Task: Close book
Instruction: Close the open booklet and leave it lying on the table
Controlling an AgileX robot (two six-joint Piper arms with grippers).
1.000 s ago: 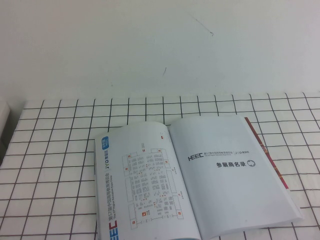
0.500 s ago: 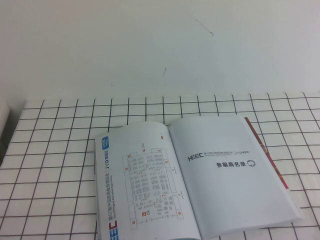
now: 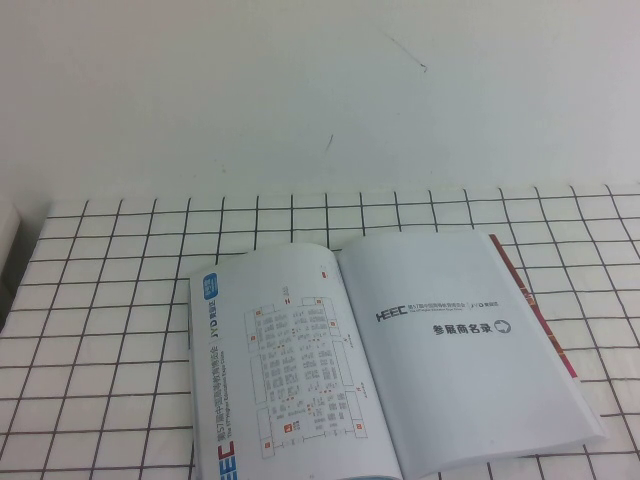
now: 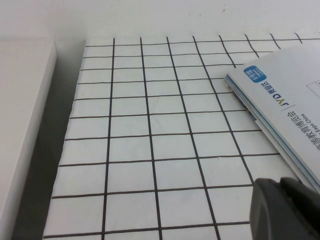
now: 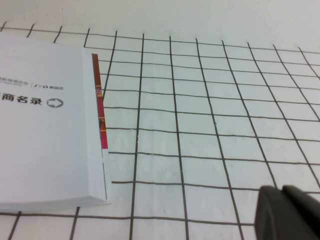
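Observation:
An open book lies flat on the gridded cloth, near the front edge of the table. Its left page carries a floor plan; its right page is mostly blank with a short printed title. Neither arm shows in the high view. In the left wrist view my left gripper hovers low over the cloth, shut and holding nothing, just off the corner of the book. My right gripper is also shut and empty, over bare cloth beside the thick right edge of the book.
A white cloth with a black grid covers the table. A plain white wall rises behind it. A white block stands past the cloth's left edge, with a dark gap between.

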